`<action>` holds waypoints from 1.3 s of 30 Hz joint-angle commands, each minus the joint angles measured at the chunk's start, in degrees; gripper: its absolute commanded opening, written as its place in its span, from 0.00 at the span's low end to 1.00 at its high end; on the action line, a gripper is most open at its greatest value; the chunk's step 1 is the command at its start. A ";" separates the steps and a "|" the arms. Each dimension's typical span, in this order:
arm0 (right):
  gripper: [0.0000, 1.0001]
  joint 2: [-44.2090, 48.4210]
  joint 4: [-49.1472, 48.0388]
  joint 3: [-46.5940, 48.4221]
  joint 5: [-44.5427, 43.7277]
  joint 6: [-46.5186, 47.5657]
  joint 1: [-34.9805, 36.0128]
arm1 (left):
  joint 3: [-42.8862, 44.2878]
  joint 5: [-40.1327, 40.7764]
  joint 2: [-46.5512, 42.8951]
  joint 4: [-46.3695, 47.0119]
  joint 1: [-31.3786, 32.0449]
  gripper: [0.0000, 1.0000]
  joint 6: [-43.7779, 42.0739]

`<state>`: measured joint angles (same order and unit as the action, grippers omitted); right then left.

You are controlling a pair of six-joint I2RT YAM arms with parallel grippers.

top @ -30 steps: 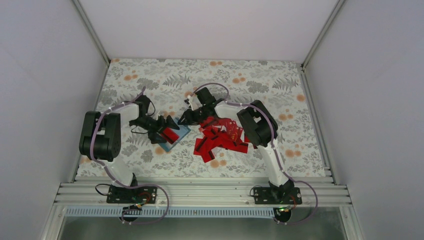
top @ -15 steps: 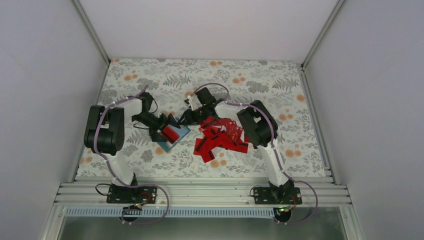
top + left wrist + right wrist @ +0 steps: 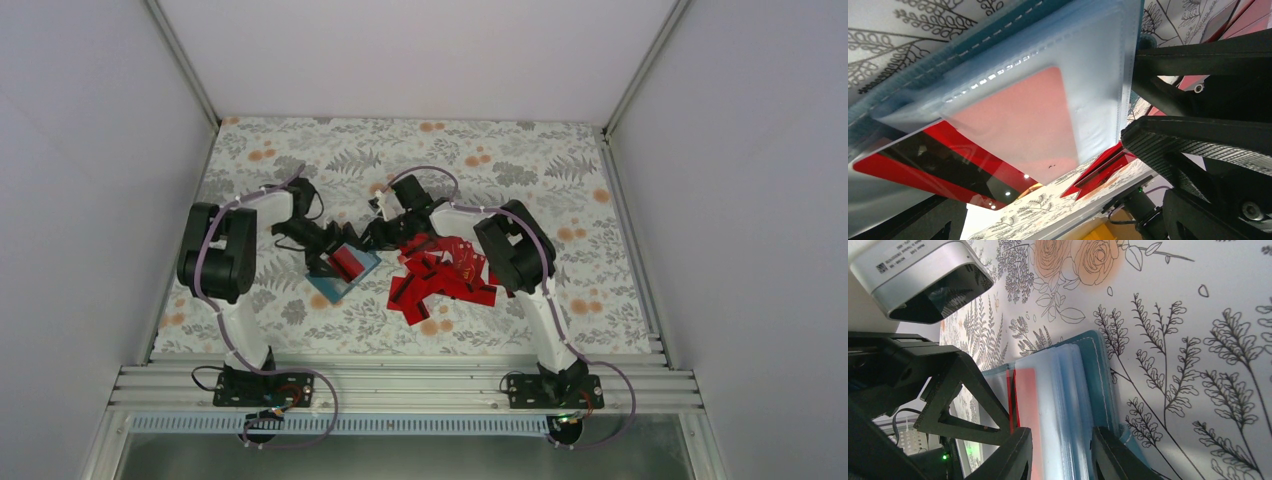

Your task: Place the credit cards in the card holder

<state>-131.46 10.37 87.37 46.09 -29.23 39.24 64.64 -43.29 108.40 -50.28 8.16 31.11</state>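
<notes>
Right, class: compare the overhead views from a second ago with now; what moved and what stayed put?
The left arm swung its elbow rightward and away from its base, carrying the left tool slightly right over the card holder. Nothing was visibly taken hold of or let go. The right tool, the card holder and the red card pile stayed put.

The left arm [image 3: 222, 255] and the right arm [image 3: 512, 250] have white links between bulky black joint housings, and a lilac cable [image 3: 430, 168] runs along each one to a black base plate [image 3: 262, 388]. The tool fingers [image 3: 1198, 140] are matte black with ribbed pads. The silver wrist camera [image 3: 923, 275] carries a printed label.
</notes>
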 commanded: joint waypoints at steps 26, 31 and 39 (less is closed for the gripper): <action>0.32 1.89 9.84 -6.50 -8.39 -0.32 -1.68 | -8.55 6.62 -10.51 19.80 3.83 0.98 20.33; 0.33 3.99 9.58 -7.28 -7.65 0.02 -2.92 | -7.81 8.34 -9.41 18.60 5.24 0.98 17.45; 0.33 5.58 7.29 -9.16 -6.18 -0.67 -2.87 | -0.63 12.25 -4.13 14.32 8.31 0.98 11.70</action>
<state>-125.58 13.41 80.95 43.29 -29.56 36.60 60.86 -34.02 102.02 -34.68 14.96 46.02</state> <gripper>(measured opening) 0.326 0.980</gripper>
